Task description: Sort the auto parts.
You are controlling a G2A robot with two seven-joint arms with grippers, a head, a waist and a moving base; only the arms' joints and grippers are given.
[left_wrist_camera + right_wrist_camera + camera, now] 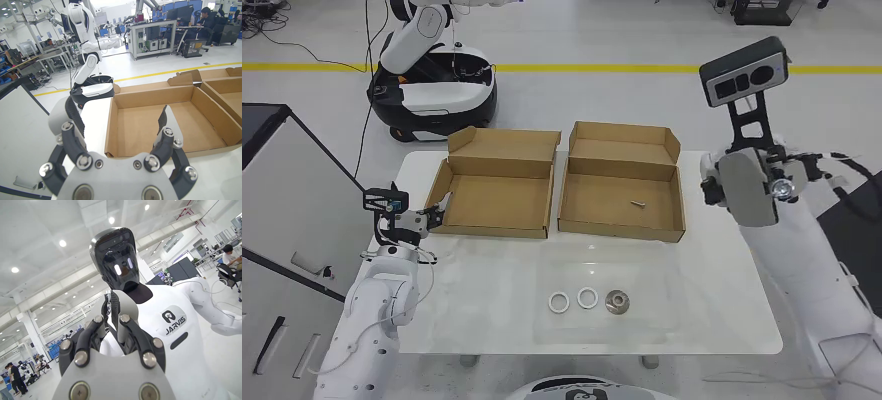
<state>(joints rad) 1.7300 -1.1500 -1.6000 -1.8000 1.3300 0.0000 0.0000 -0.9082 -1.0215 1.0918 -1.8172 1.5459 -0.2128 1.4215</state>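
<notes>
Gaping beside the left box point(189, 121) wall, left jaws hang low; right jaws clamp a metal part point(108, 295) aloft.

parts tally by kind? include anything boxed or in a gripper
White rings: 2
Round metal part: 1
Screws: 2, boxed screw in the cardboard box, held screw in the right gripper
Total: 5
</notes>
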